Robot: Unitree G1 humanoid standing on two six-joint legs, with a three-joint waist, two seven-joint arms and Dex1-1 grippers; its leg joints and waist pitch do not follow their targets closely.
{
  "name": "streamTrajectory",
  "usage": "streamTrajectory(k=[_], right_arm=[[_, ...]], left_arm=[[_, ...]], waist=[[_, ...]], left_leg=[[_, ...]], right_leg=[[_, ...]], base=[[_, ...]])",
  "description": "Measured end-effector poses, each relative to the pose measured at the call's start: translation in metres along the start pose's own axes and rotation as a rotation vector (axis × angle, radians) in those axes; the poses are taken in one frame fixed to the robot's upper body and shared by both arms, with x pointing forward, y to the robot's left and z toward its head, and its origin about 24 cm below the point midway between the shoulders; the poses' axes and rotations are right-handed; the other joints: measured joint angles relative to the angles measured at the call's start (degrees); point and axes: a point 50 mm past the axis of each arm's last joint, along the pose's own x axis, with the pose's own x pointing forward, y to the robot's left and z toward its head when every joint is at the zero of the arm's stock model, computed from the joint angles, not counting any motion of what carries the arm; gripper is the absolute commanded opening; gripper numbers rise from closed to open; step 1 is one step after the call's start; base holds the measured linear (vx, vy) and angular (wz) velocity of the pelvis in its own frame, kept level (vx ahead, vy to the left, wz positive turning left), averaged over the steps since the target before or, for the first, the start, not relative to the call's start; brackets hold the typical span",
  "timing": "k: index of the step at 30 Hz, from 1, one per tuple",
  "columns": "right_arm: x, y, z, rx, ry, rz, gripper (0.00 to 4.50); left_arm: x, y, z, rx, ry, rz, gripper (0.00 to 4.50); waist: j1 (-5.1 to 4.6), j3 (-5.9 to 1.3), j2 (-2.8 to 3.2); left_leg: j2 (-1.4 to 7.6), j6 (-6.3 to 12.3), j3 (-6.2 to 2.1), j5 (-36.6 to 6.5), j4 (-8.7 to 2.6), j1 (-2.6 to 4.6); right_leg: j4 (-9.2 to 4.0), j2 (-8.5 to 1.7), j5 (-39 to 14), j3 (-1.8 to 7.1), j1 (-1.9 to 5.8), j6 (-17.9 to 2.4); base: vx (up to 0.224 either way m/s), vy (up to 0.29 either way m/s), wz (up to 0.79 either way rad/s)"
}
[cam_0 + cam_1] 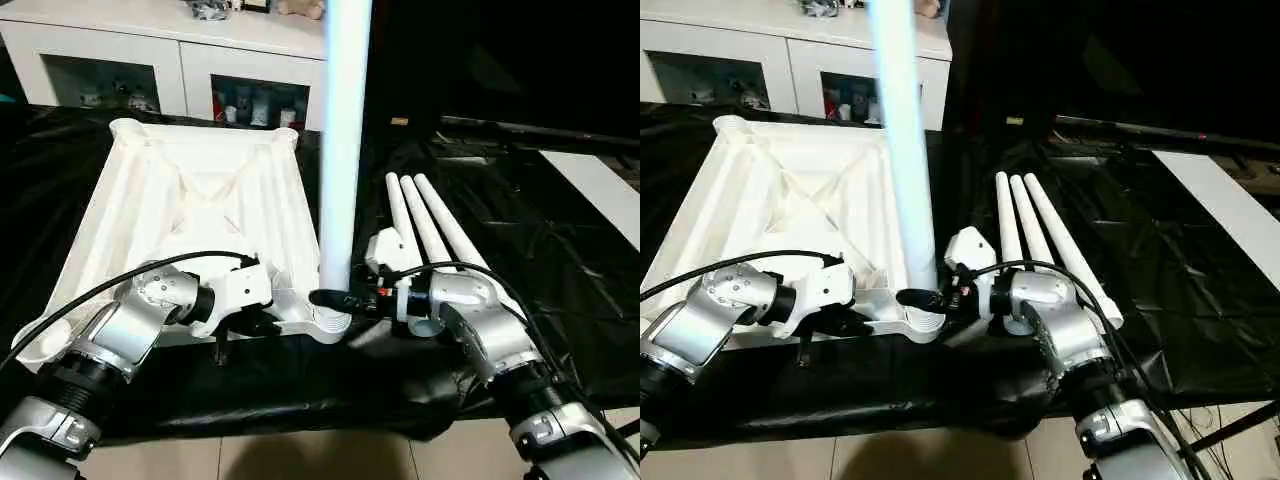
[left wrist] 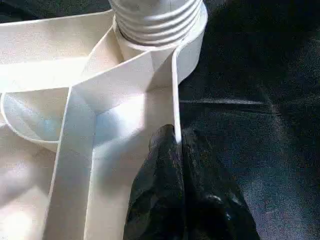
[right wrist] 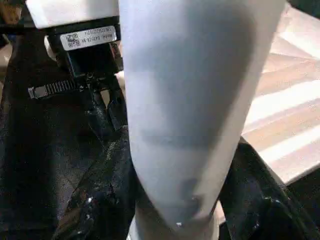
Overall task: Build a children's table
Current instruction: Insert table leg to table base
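Note:
The white tabletop (image 1: 190, 200) lies upside down on black cloth, ribbed underside up. One long white leg (image 1: 343, 150) stands upright in the socket (image 2: 192, 45) at the near right corner, its threaded end (image 2: 157, 17) showing at the socket's mouth. My right gripper (image 1: 335, 298) is shut on this leg just above the socket, a finger (image 3: 100, 200) on either side of the tube. My left gripper (image 1: 262, 322) is shut on the tabletop's thin front rim (image 2: 176, 90), a short way left of that corner. Three more legs (image 1: 430, 225) lie side by side to the right of the tabletop.
A white glass-door cabinet (image 1: 180, 60) stands behind the work surface. A flat white board (image 1: 600, 190) lies at the far right. The black cloth (image 1: 520, 240) hangs over the front edge, with tiled floor (image 1: 300, 455) below. Cables run along both forearms.

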Motion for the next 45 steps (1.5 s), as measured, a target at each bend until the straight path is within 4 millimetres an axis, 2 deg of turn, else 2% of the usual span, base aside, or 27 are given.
streamTrajectory(k=[4, 6, 8, 9, 10, 11, 13, 15, 17, 19, 20, 21, 23, 25, 27, 28, 31, 33, 36, 39, 43, 45], right_arm=[[0.003, -0.003, -0.004, 0.089, -0.074, -0.064, 1.84], [0.0, -0.008, -0.006, 0.192, -0.162, -0.129, 1.84], [-0.006, -0.012, -0.006, 0.281, -0.235, -0.174, 1.84], [-0.01, -0.015, -0.005, 0.305, -0.259, -0.193, 1.84], [-0.013, -0.017, -0.003, 0.309, -0.274, -0.204, 1.84], [-0.017, -0.018, 0.0, 0.301, -0.284, -0.213, 1.84], [-0.021, -0.017, 0.005, 0.286, -0.297, -0.207, 1.84], [-0.021, -0.016, 0.017, 0.254, -0.312, -0.175, 1.84], [-0.022, -0.015, 0.031, 0.213, -0.317, -0.135, 1.84], [-0.021, -0.016, 0.044, 0.168, -0.297, -0.092, 1.84], [-0.019, -0.016, 0.052, 0.137, -0.272, -0.071, 1.84], [-0.019, -0.017, 0.056, 0.114, -0.245, -0.06, 1.84], [-0.015, -0.017, 0.065, 0.074, -0.225, -0.041, 1.84], [-0.014, -0.016, 0.066, 0.073, -0.216, -0.033, 1.84], [-0.015, -0.016, 0.063, 0.087, -0.199, -0.037, 1.84], [-0.016, -0.016, 0.063, 0.092, -0.195, -0.04, 1.84], [-0.017, -0.017, 0.062, 0.104, -0.184, -0.056, 1.84], [-0.017, -0.017, 0.063, 0.111, -0.178, -0.062, 1.84], [-0.015, -0.015, 0.065, 0.108, -0.181, -0.06, 1.84], [-0.011, -0.013, 0.063, 0.132, -0.165, -0.057, 1.84], [-0.014, -0.016, 0.061, 0.121, -0.117, -0.078, 1.84], [-0.012, -0.024, 0.06, 0.122, -0.084, -0.127, 1.84]], left_arm=[[0.001, 0.001, 0.001, 0.006, -0.007, 0.016, 0.0], [0.003, 0.001, 0.003, -0.004, -0.028, 0.025, 0.44], [-0.001, 0.004, 0.005, -0.028, -0.059, 0.049, 0.58], [-0.004, 0.006, 0.006, -0.037, -0.077, 0.066, 0.66], [-0.008, 0.006, 0.007, -0.04, -0.092, 0.078, 0.79], [-0.012, 0.006, 0.009, -0.043, -0.111, 0.089, 0.91], [-0.019, 0.007, 0.016, -0.046, -0.167, 0.111, 1.01], [-0.031, 0.012, 0.027, -0.091, -0.297, 0.15, 1.23], [-0.046, 0.021, 0.046, -0.138, -0.466, 0.205, 1.43], [-0.063, 0.037, 0.071, -0.157, -0.658, 0.29, 1.45], [-0.072, 0.045, 0.092, -0.199, -0.808, 0.305, 1.5], [-0.077, 0.049, 0.108, -0.228, -0.919, 0.295, 1.75], [-0.08, 0.049, 0.135, -0.25, -1.057, 0.231, 1.85], [-0.074, 0.047, 0.142, -0.295, -1.109, 0.181, 1.87], [-0.067, 0.044, 0.146, -0.341, -1.128, 0.135, 2.02], [-0.065, 0.043, 0.147, -0.352, -1.131, 0.115, 2.25], [-0.058, 0.04, 0.151, -0.367, -1.136, 0.067, 2.3], [-0.054, 0.037, 0.155, -0.382, -1.139, 0.02, 2.55], [-0.053, 0.032, 0.158, -0.382, -1.128, -0.049, 2.68], [-0.057, 0.032, 0.149, -0.331, -1.041, -0.012, 3.0], [-0.043, 0.04, 0.142, -0.358, -0.977, 0.086, 3.19], [-0.039, 0.051, 0.146, -0.389, -0.98, 0.163, 3.27]], waist=[[0.08, 0.02, -0.04], [0.29, 0.2, 0.12], [0.34, 0.58, 0.33], [0.38, 0.8, 0.25], [0.41, 1.14, 0.43], [0.4, 1.48, 0.85], [0.51, 1.65, 1.1], [0.56, 1.83, 1.11], [0.56, 2.05, 0.94], [0.74, 2.42, 0.6], [0.88, 2.46, 0.49], [1.0, 2.46, 0.49], [1.47, 2.46, 0.5], [1.64, 2.46, 0.49], [1.75, 2.55, 0.54], [1.73, 2.57, 0.57], [1.76, 2.74, 0.83], [1.76, 2.85, 0.99], [1.7, 2.91, 1.09], [1.35, 2.95, 1.47], [2.11, 3.0, 1.56], [2.2, 3.07, 1.67]], left_leg=[[0.0, -0.08, 0.0, -0.07, 0.01, 0.07], [-0.01, -0.09, 0.0, -0.06, 0.03, -0.08], [0.0, -0.09, 0.0, -0.06, 0.13, -0.6], [0.01, -0.08, -0.01, -0.04, 0.26, -0.88], [0.08, -0.07, 0.0, -0.03, 0.46, -1.13], [0.08, -0.04, 0.01, -0.02, 0.56, -1.4], [0.1, 0.05, 0.03, 0.12, 0.62, -2.01], [0.21, 0.42, 0.03, 0.42, 0.69, -2.39], [0.25, 0.46, 0.05, 0.4, 0.71, -2.38], [0.28, 0.44, 0.06, 0.41, 0.78, -2.42], [0.3, 0.45, 0.05, 0.4, 0.91, -2.45], [0.28, 0.49, 0.05, 0.37, 1.0, -2.51], [0.24, 0.63, 0.15, 0.26, 1.17, -2.5], [0.24, 0.71, 0.18, 0.22, 1.29, -2.52], [0.25, 0.73, 0.12, 0.22, 1.5, -2.64], [0.27, 0.74, 0.11, 0.2, 1.58, -2.65], [0.28, 0.74, 0.05, 0.21, 1.77, -2.65], [0.27, 0.69, 0.04, 0.23, 1.85, -2.65], [0.29, 0.6, 0.01, 0.28, 1.91, -2.61], [0.29, 0.47, -0.02, 0.29, 1.9, -2.57], [0.29, 0.59, -0.06, 0.38, 2.01, -2.71], [0.28, 0.61, -0.05, 0.38, 2.17, -2.77]], right_leg=[[-0.02, 0.0, -0.11, 0.03, -0.01, 0.16], [-0.01, 0.0, 0.01, 0.03, -0.24, -0.03], [0.04, 0.0, 0.3, 0.02, -0.63, -0.35], [0.08, 0.0, 0.43, 0.0, -0.88, -0.37], [0.11, 0.0, 0.58, -0.03, -1.03, -0.38], [0.11, 0.0, 0.65, -0.02, -1.23, -0.37], [0.3, 0.01, 0.65, -0.02, -1.85, -0.37], [0.42, 0.13, 0.64, -0.05, -2.22, -0.38], [0.47, 0.17, 0.62, -0.04, -2.23, -0.43], [0.54, 0.17, 0.59, -0.07, -2.26, -0.46], [0.59, 0.17, 0.57, -0.07, -2.24, -0.5], [0.58, 0.13, 0.58, -0.07, -2.24, -0.5], [0.62, 0.05, 0.57, 0.01, -2.21, -0.5], [0.65, 0.04, 0.58, 0.03, -2.2, -0.5], [0.75, 0.04, 0.58, 0.0, -2.24, -0.49], [0.82, 0.04, 0.59, 0.0, -2.24, -0.49], [0.97, 0.04, 0.61, 0.01, -2.23, -0.46], [1.03, 0.03, 0.7, 0.02, -2.23, -0.46], [1.13, 0.04, 0.76, 0.01, -2.22, -0.47], [1.16, 0.05, 0.82, 0.01, -2.2, -0.46], [1.14, 0.03, 0.86, -0.03, -2.17, -0.44], [1.11, 0.01, 1.02, -0.01, -2.15, -0.41]], base=[[0.0, 0.0, 0.0], [0.0, 0.0, 0.0], [0.0, 0.0, 0.0], [0.0, 0.0, 0.0], [0.0, 0.0, 0.0], [0.0, 0.0, 0.0], [0.0, 0.0, 0.0], [0.0, 0.0, 0.0], [0.0, 0.0, 0.0], [0.0, 0.0, 0.0], [0.0, 0.0, 0.0], [0.0, 0.0, 0.0], [0.0, 0.0, 0.0], [0.0, 0.0, 0.0], [0.0, 0.0, 0.0], [0.0, 0.0, 0.0], [0.0, 0.0, 0.0], [0.0, 0.0, 0.0], [0.0, 0.0, 0.0], [0.0, 0.0, 0.0], [0.0, 0.0, 0.0], [0.0, 0.0, 0.0]])
